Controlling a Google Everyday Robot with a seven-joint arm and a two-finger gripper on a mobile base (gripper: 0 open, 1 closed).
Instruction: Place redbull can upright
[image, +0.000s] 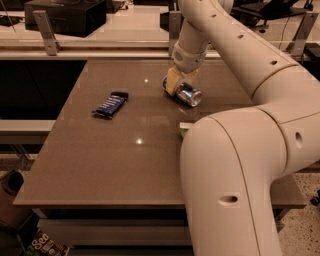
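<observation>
Right now your gripper (175, 84) sits low over the table (100, 165) in the upper middle of the frame, hanging from the wrist of the arm (235, 55) and meeting the far end of the redbull can (190, 94). You cannot tell from this view whether it is clamped on the can or only resting against it, so treat the grasp as unconfirmed. The can lies on its side on the tabletop, its shiny end turned toward the lower right of the frame, just right of the gripper. To the left, well apart from the can, a dark-blue snack bar wrapper (110, 104) lies flat, and a sliver of something green (183, 129) peeks out from behind the arm's big lower link, below the can. By the look of it, you are at the grasping step, and the can has not yet been stood up. Your next move likely calls for a firm hold across the can's body, then a lift clear of the table and a wrist turn that brings its long axis vertical. Set it down squarely on one end before you let go, because a slim can on a smooth top may tip or roll.
</observation>
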